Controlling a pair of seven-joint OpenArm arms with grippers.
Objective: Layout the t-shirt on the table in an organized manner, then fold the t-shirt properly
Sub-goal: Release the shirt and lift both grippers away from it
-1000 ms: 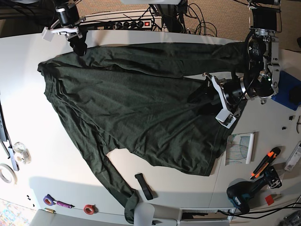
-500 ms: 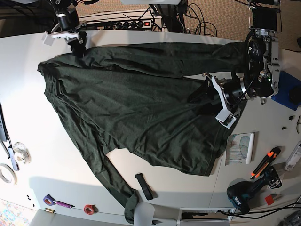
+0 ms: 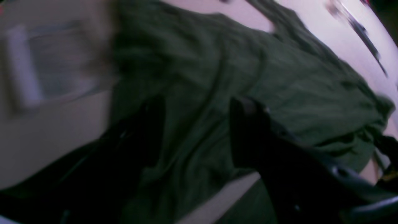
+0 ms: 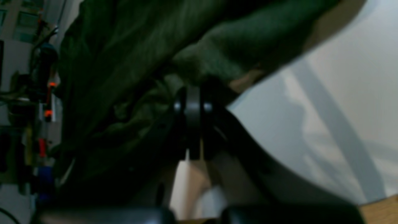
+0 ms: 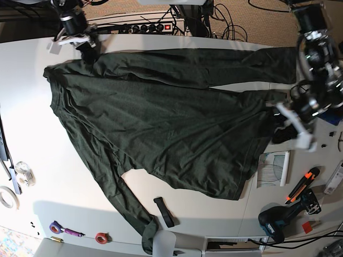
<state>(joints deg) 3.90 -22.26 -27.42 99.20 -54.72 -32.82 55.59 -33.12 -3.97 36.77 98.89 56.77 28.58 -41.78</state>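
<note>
Shirt (image 5: 161,118): dark green, long-sleeved, recorded as spread open over the middle of the table (image 5: 32,107), reaching from the far left corner to the right side. Layout was judged largely done but not tidy: creases were noted across the body, the upper sleeve (image 5: 214,56) was stretched along the far edge, and the lower sleeve (image 5: 128,209) was trailed to the near edge, where its end was bunched. No fold was seen; the whole folding stage was judged outstanding, with some smoothing and squaring of the sleeves to be done first. Right gripper (image 4: 192,102): pressed together on a pinch of cloth at the shirt's far left corner, the cloth being lifted a little there. Left gripper (image 3: 196,130): fingers partly open, nothing pinched, held just over the shirt's right edge; this view was blurred. Containers: none was identified on the table, so no contents were entered. Loose items were listed apart from the shirt: a strap (image 5: 164,212) near the lower sleeve, a sheet (image 5: 270,168), a cutter (image 5: 301,183) and a drill (image 5: 276,224) at the right, tape rolls (image 5: 7,198) at the left.
</note>
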